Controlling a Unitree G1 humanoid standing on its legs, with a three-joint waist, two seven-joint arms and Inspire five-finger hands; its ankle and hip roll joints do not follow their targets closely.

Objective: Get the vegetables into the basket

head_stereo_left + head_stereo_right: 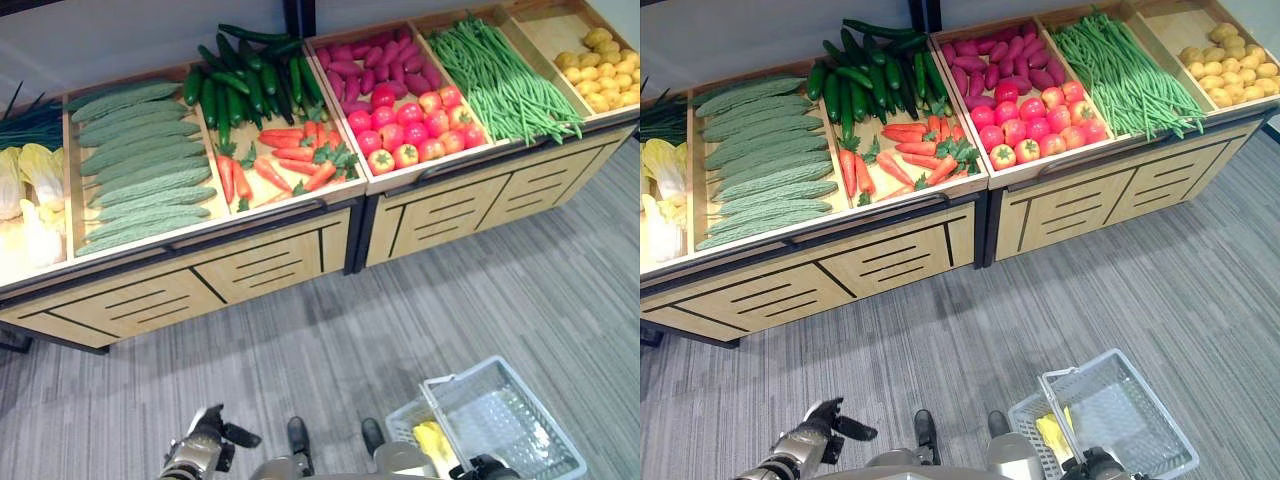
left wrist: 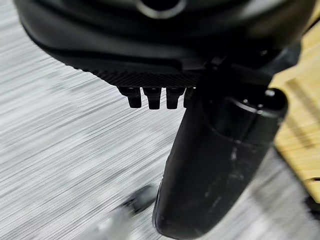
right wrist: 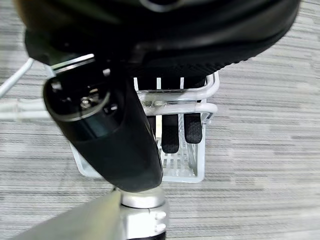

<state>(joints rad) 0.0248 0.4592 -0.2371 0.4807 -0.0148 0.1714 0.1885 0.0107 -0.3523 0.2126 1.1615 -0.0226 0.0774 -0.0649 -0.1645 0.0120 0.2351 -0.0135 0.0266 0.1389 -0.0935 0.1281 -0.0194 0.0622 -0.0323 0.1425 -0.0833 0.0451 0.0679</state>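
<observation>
A grey striped carpet floor point(image 1: 330, 340) is seen in front of two light wooden display stands point(image 1: 250, 265) set side by side, each with slatted front panels and dark trim. The stands are divided into sloped compartments.

From the robot's left to its right the compartments are filled as follows: pale cabbages point(image 1: 28, 190) with dark green leaves behind them; bitter gourds point(image 1: 135, 165), laid across the compartment with long axes running left to right; cucumbers point(image 1: 245, 80) at the back, mostly lengthwise up the slope, with carrots point(image 1: 285, 160) in front of them, lying at mixed angles, several with green tops towards the front; purple sweet potatoes point(image 1: 375, 60) at the back with red tomatoes point(image 1: 410, 125) in front; green beans point(image 1: 500, 80), long axes running diagonally from back left to front right; yellow potatoes point(image 1: 600, 70) at the far right.

A pale blue-grey plastic basket point(image 1: 520, 420) is seen low on the robot's right, above the floor and well apart from the stands. A yellow item point(image 1: 432, 440) lies inside it; what it is cannot be told.

In the right wrist view the right hand point(image 3: 175, 132) is shown with fingers hooked over the basket's white handle bar point(image 3: 175, 107), which is gripped.

The left hand point(image 1: 205, 430) is seen low on the left above the carpet, holding nothing; in the left wrist view its fingers point(image 2: 150, 97) are spread open.
</observation>
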